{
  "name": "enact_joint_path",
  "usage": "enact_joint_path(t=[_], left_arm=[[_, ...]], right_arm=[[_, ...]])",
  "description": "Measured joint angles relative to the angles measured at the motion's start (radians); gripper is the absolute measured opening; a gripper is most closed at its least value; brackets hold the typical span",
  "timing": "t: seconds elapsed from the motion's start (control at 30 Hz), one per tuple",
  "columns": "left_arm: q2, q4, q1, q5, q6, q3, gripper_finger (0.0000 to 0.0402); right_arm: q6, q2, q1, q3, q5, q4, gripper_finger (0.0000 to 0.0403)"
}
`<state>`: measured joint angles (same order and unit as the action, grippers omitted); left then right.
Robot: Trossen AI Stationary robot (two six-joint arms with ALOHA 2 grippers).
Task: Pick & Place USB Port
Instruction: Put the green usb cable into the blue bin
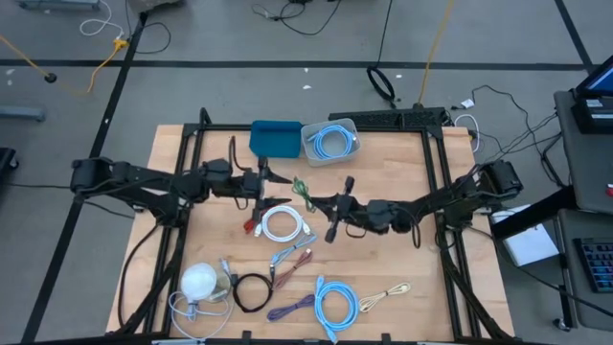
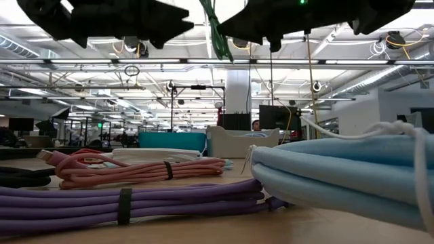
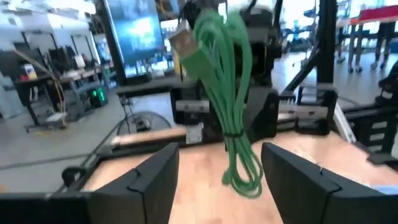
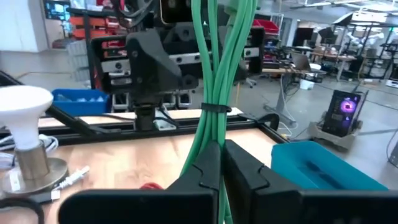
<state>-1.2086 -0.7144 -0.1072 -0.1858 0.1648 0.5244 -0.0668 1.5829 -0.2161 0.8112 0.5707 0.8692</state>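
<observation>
A green USB cable (image 1: 302, 191), coiled into a long bundle with a tie band, hangs in the air over the middle of the table. In the left wrist view the cable (image 3: 230, 93) has its connector (image 3: 182, 41) at the top and its loop end low. My right gripper (image 4: 221, 167) is shut on it and reaches in from the table's right (image 1: 315, 202). My left gripper (image 3: 219, 180) is open and faces the cable from the table's left (image 1: 271, 180), a short way off, touching nothing. The low view shows the cable (image 2: 218, 34) well above the tabletop. My right gripper pinches the green cable bundle between its two fingers, several strands together, just beside the tie band (image 4: 209, 134) near the bundle's middle. The fingers come in about level from the table's right, lying across the bundle. The cable is lifted clear and hangs upright, its loop end (image 3: 244, 180) free below.
A blue bin (image 1: 275, 139) and a clear bin holding a blue cable (image 1: 331, 140) stand at the far edge. On the table below lie a white cable (image 1: 283, 223), pink cable (image 1: 299, 263), purple cable (image 1: 290, 309), blue cable (image 1: 335, 301), black coil (image 1: 251, 291) and a light bulb (image 1: 199, 280).
</observation>
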Motion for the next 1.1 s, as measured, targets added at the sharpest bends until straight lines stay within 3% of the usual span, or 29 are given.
enact_joint_path(t=[0.27,0.57,0.73,0.83,0.97,1.1], left_arm=[[-0.106,-0.139,-0.006,-0.05,-0.056,0.007,0.0191],[-0.167,-0.225,-0.011,-0.071,-0.108,0.021,0.0206],[-0.166,-0.223,-0.011,-0.077,-0.118,0.036,0.0195],[-0.166,-0.223,-0.01,-0.07,-0.145,0.037,0.0151],[-0.165,-0.2,-0.009,-0.06,-0.149,0.039,0.0029],[-0.145,-0.138,-0.013,0.079,-0.133,0.039,0.0016]], right_arm=[[-0.028,0.029,0.007,0.0,-0.001,0.081,0.0],[-0.03,0.106,0.026,0.075,-0.056,0.067,0.0],[-0.033,0.159,0.028,0.137,-0.074,0.022,0.0],[-0.054,0.174,0.028,0.154,-0.072,0.013,0.0],[-0.08,0.174,0.026,0.154,-0.059,0.009,0.0009],[-0.094,0.153,-0.003,0.153,-0.005,-0.005,0.0042]])
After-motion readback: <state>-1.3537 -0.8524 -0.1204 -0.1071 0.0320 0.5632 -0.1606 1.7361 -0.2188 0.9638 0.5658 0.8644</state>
